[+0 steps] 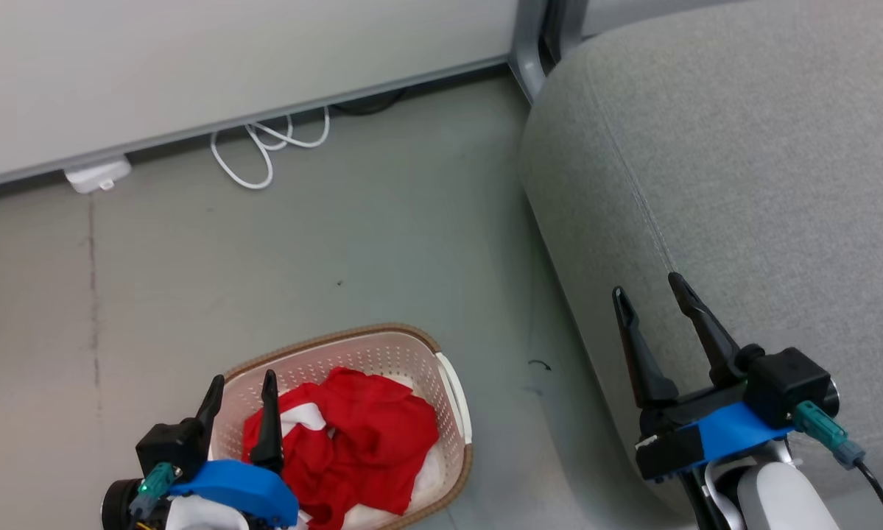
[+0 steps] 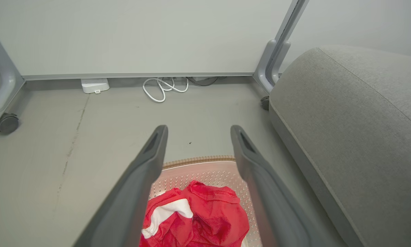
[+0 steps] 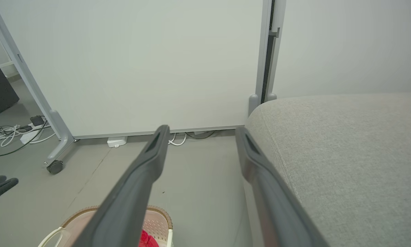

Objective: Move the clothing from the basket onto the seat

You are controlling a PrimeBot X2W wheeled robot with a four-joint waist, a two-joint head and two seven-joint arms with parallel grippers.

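Head camera: we look steeply down from above on the floor (image 1: 382,243), basket (image 1: 412,361) lower left, seat (image 1: 743,162) right. Left wrist camera: low, close over the basket, sighting along the left claw (image 2: 198,129) toward the white partition panel (image 2: 140,34). Right wrist camera: higher, farther back beside the seat, along the right claw (image 3: 202,128), facing that same panel. We find basket, seat and white cable (image 2: 162,85) in all three.

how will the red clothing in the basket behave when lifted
The clothing will likely hang limp: it lies crumpled in folds. The folds overlap, so several layers may come up together. The basket looks light and might shift.
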